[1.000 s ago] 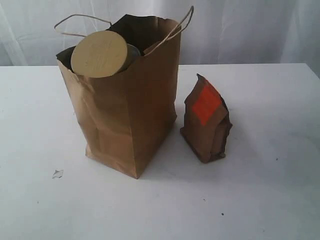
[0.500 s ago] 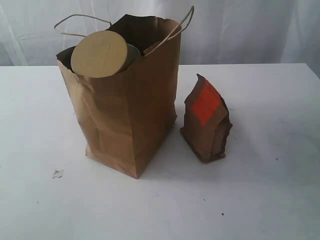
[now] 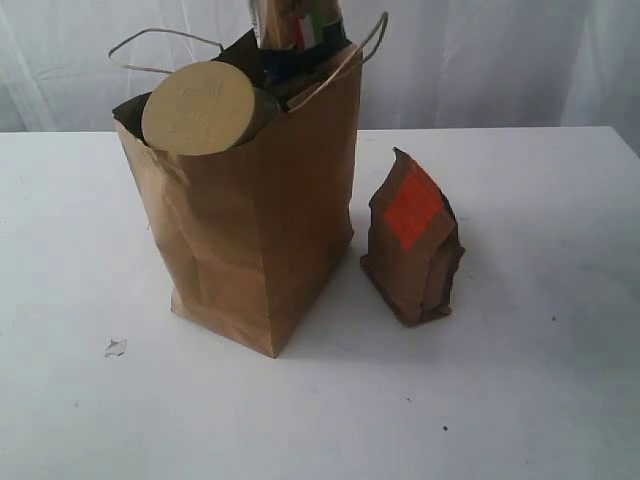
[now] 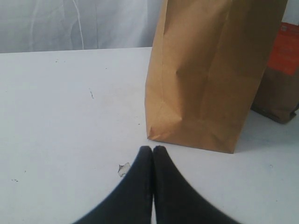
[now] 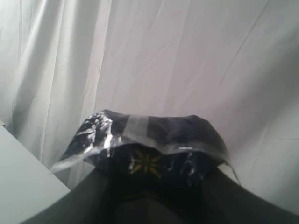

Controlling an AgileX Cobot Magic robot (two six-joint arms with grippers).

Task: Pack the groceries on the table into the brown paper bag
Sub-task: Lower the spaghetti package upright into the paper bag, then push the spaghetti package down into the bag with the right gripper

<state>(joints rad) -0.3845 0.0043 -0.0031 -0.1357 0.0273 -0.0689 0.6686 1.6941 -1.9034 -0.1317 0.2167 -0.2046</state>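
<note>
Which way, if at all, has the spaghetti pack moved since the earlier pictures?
Yes. Absent from the earlier exterior views, the spaghetti pack has come down from the top edge to the mouth of the bag, right of the jar lid.

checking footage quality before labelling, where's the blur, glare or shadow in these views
exterior view: soft, even light, faint shadows beside the paper bag and pouch, spaghetti pack blurred at the top edge; right wrist view: glare on the pack's wrapper, dim and soft overall; left wrist view: bag sharp, closed left gripper dark
</note>
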